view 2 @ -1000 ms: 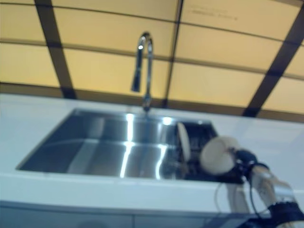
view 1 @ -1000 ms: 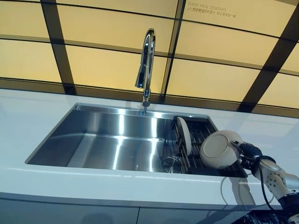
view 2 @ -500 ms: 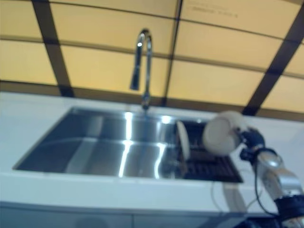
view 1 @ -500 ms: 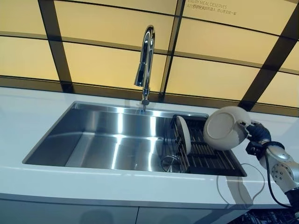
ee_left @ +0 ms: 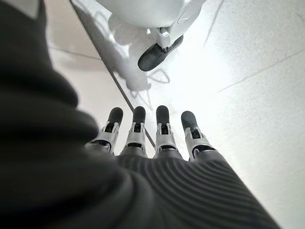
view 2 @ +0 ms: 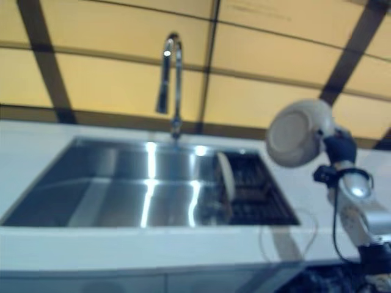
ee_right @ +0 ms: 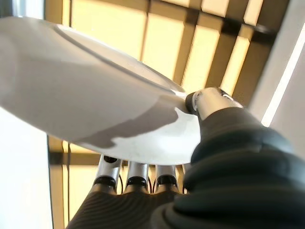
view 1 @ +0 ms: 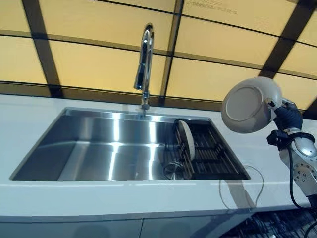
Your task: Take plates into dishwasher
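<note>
The right hand [view 1: 286, 118] pinches a white plate [view 1: 249, 105] between thumb and fingers, holding it on edge in the air to the right of the sink [view 1: 89, 148], above the white desk [view 1: 267, 158], while the left hand [ee_left: 152, 138] hangs with straight fingers.

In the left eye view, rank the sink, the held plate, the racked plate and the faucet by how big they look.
Largest to smallest:
1. sink
2. held plate, nearer the camera, so unsure
3. faucet
4. racked plate
</note>
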You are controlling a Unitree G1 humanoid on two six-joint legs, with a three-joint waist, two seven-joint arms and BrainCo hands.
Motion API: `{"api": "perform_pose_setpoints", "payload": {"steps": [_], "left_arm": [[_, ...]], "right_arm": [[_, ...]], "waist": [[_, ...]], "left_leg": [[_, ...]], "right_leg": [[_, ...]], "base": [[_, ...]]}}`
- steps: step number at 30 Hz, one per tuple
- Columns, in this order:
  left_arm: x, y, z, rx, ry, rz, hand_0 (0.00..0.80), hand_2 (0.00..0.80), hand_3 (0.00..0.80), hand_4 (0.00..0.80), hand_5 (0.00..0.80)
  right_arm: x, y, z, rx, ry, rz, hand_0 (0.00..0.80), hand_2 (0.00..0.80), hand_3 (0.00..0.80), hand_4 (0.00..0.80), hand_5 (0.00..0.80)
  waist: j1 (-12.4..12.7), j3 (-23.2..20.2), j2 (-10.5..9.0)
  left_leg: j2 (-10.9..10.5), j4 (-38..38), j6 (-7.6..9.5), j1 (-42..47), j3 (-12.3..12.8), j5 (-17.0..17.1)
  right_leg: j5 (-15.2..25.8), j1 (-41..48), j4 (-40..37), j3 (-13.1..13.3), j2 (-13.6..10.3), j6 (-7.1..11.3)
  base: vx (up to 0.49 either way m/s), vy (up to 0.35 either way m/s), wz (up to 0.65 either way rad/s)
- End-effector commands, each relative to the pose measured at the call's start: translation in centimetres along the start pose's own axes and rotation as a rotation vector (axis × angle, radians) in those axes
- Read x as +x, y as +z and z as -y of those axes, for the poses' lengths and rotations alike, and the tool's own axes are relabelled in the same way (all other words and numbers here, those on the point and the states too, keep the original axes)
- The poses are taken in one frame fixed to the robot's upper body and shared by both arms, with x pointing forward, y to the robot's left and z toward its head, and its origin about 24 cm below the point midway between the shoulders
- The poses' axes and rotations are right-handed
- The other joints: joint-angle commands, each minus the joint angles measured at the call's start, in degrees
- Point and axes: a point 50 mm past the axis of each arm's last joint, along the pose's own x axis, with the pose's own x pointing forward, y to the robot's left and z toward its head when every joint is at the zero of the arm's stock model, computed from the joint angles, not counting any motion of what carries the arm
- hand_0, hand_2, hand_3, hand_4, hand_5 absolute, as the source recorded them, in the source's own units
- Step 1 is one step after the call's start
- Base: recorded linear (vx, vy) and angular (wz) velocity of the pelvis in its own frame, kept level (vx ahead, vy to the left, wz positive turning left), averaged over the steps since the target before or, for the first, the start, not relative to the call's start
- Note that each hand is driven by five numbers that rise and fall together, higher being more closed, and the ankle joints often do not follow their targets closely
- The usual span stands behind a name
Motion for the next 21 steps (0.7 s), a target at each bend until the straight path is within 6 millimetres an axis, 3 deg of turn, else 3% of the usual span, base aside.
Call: {"api": "perform_pose_setpoints", "payload": {"steps": [1, 2, 4, 5, 6, 8, 11, 14, 16, 21], "left_arm": [[-0.3, -2.8, 0.3, 0.113, -0.017, -0.111, 0.0, 0.0, 0.0, 0.0, 0.0], [-0.3, -2.8, 0.2, 0.114, -0.009, -0.114, 0.0, 0.0, 0.0, 0.0, 0.0], [-0.3, -2.6, -0.8, 0.078, 0.026, -0.118, 0.0, 0.0, 0.0, 0.0, 0.0], [-0.3, -2.6, -0.8, 0.078, 0.026, -0.118, 0.0, 0.0, 0.0, 0.0, 0.0], [-0.3, -2.1, -1.5, 0.061, 0.042, -0.113, 0.0, 0.0, 0.0, 0.0, 0.0], [-0.2, -1.8, -1.9, 0.048, 0.051, -0.109, 0.0, 0.0, 0.0, 0.0, 0.0], [-0.2, -1.5, -2.1, 0.039, 0.057, -0.101, 0.0, 0.0, 0.0, 0.0, 0.0], [-0.2, -1.2, -2.4, 0.056, 0.054, -0.088, 0.0, 0.0, 0.0, 0.0, 0.0], [-0.1, -0.9, -2.4, 0.062, 0.056, -0.075, 0.0, 0.0, 0.0, 0.0, 0.0], [0.0, 0.2, -2.1, 0.054, 0.055, -0.012, 0.0, 0.0, 0.0, 0.0, 0.0]], "right_arm": [[0.0, 4.9, 0.6, -0.021, -0.013, 0.227, 0.8, 0.8, 0.8, 0.8, 0.8], [-0.1, 4.8, 0.6, -0.027, -0.013, 0.225, 0.8, 0.8, 0.8, 0.8, 0.8], [-0.5, 5.0, 0.8, -0.024, 0.014, 0.222, 0.8, 0.8, 0.8, 0.8, 0.8], [-0.5, 5.0, 0.8, -0.024, 0.013, 0.222, 0.8, 0.8, 0.8, 0.8, 0.8], [-0.6, 5.1, 1.1, -0.022, 0.032, 0.215, 0.8, 0.8, 0.8, 0.8, 0.8], [-0.8, 5.1, 1.5, -0.025, 0.048, 0.202, 0.8, 0.8, 0.8, 0.8, 0.8], [-0.9, 4.9, 2.0, -0.028, 0.066, 0.19, 0.8, 0.8, 0.8, 0.8, 0.8], [-0.9, 5.0, 2.4, -0.033, 0.071, 0.189, 0.8, 0.8, 0.8, 0.8, 0.8], [-1.1, 4.7, 2.5, -0.035, 0.082, 0.183, 0.8, 0.8, 0.8, 0.8, 0.8], [-1.4, 4.3, 2.1, -0.032, 0.114, 0.179, 0.8, 0.8, 0.8, 0.8, 0.8]], "waist": [[-1.51, -3.08, -1.89], [-1.64, -3.05, -2.04], [-2.44, -2.65, -1.55], [-2.37, -2.65, -1.56], [-2.99, -2.86, -1.11], [-3.47, -3.34, -0.61], [-3.67, -4.33, 0.39], [-3.81, -5.8, 0.35], [-3.86, -6.83, -0.14], [-2.86, -7.02, -0.49]], "left_leg": [[-2.23, 2.29, -0.31, 3.46, -1.05, -7.05], [-2.03, 2.11, -0.45, 3.51, -0.01, -6.7], [-0.51, 1.25, -0.69, 4.76, 5.25, -6.5], [-0.52, 1.23, -0.69, 4.78, 5.31, -6.49], [0.1, 1.3, -0.55, 4.66, 7.79, -6.29], [0.76, 1.45, -0.36, 4.31, 9.44, -6.01], [2.03, 1.58, -0.64, 4.25, 10.55, -6.84], [2.79, 2.17, -0.81, 2.89, 11.46, -6.47], [2.99, 3.3, -0.86, 1.25, 11.31, -6.37], [4.52, 4.68, -2.75, -0.39, 11.17, -5.44]], "right_leg": [[6.33, -5.45, 3.62, -3.25, -6.29, 2.75], [7.03, -6.13, 3.88, -4.08, -6.72, 2.77], [7.64, -7.13, 6.88, -8.74, -9.12, 3.02], [7.62, -7.17, 6.93, -8.68, -9.12, 3.02], [7.24, -6.79, 8.72, -9.8, -10.49, 2.79], [6.63, -5.97, 10.45, -9.89, -11.52, 2.47], [4.32, -3.08, 12.71, -9.08, -13.15, 2.72], [1.59, -0.05, 11.4, -7.74, -13.11, 2.61], [-1.13, 2.54, 8.6, -6.69, -11.93, 2.41], [-5.16, 5.7, 2.05, -8.15, -8.59, 0.57]], "base": [[-0.032, 0.053, -0.9], [-0.074, 0.045, -1.04], [-0.142, 0.028, -1.12], [-0.177, 0.016, -1.15], [-0.123, -0.003, -0.84], [-0.1, -0.021, -0.87], [-0.071, -0.09, -1.29], [-0.093, -0.231, -0.64], [-0.095, -0.336, -0.6], [-0.103, -0.357, -0.27]]}}
